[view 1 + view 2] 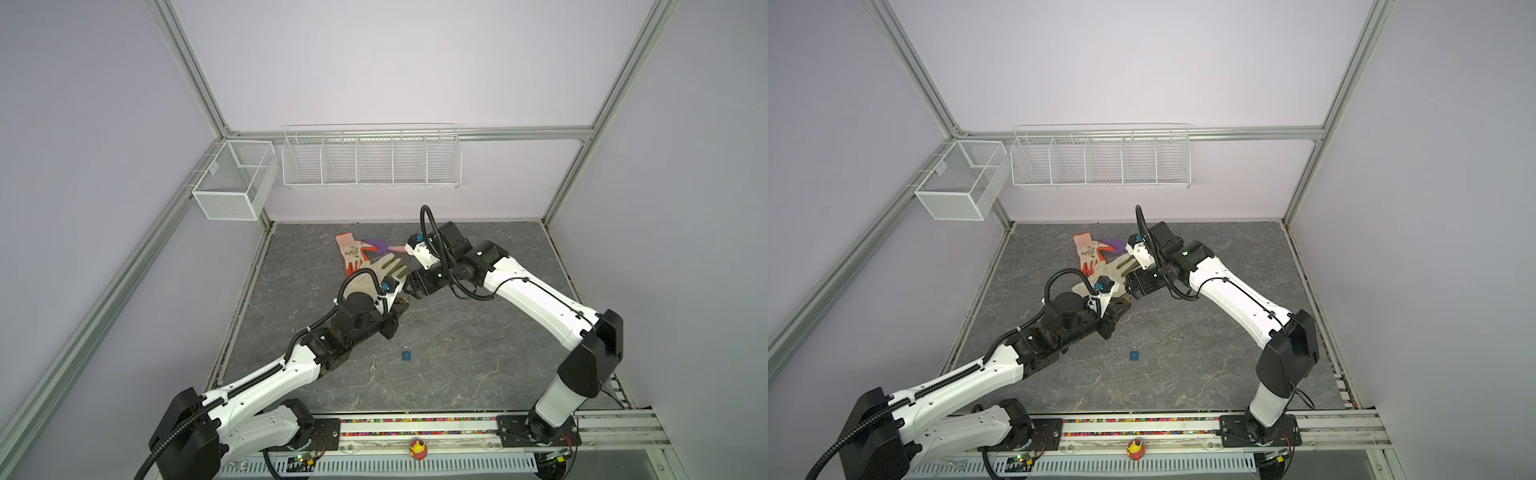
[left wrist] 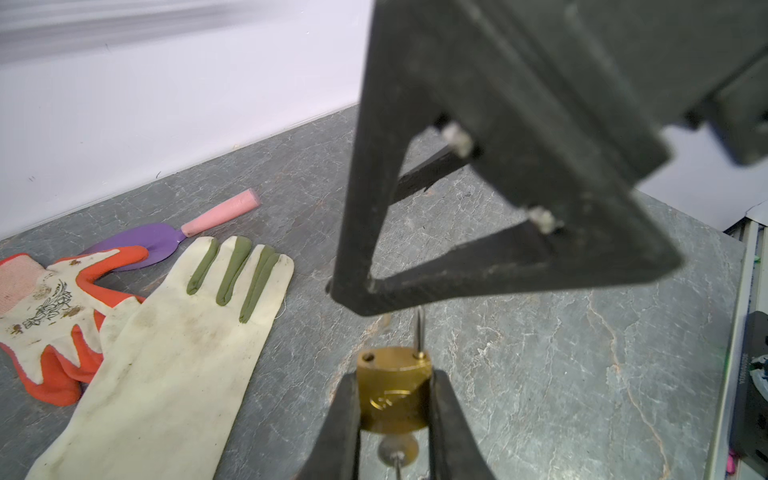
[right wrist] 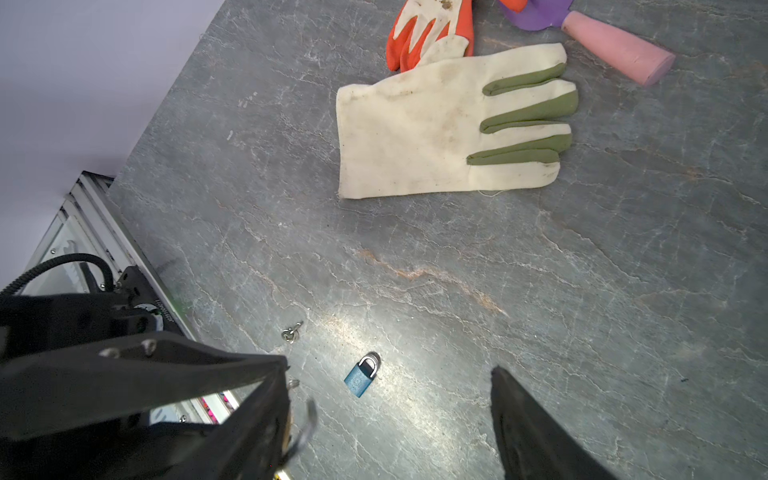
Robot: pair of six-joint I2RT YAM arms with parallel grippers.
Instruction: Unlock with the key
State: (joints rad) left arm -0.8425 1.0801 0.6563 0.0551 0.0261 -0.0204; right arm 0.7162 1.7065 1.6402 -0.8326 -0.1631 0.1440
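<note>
My left gripper (image 2: 395, 399) is shut on a small brass padlock (image 2: 394, 386), held above the table near its middle in both top views (image 1: 402, 300) (image 1: 1123, 301). A key (image 2: 397, 451) sits in the lock's keyhole end, nearest the left wrist camera. One shackle hole (image 2: 368, 357) stands empty, while the thin shackle (image 2: 419, 328) rises from the other hole. My right gripper (image 1: 415, 287) (image 3: 390, 415) is open just beyond the lock, one of its fingers (image 2: 490, 232) close over the shackle. The shackle (image 3: 307, 424) shows blurred in the right wrist view.
A blue padlock (image 1: 406, 355) (image 3: 360, 376) and a small loose key ring (image 1: 372, 365) (image 3: 291, 332) lie on the grey table nearer the front. Behind the grippers lie a cream-green glove (image 2: 187, 332), an orange-white glove (image 2: 54, 316) and a purple trowel with pink handle (image 2: 220, 212). Wire baskets (image 1: 370, 158) hang on the back wall.
</note>
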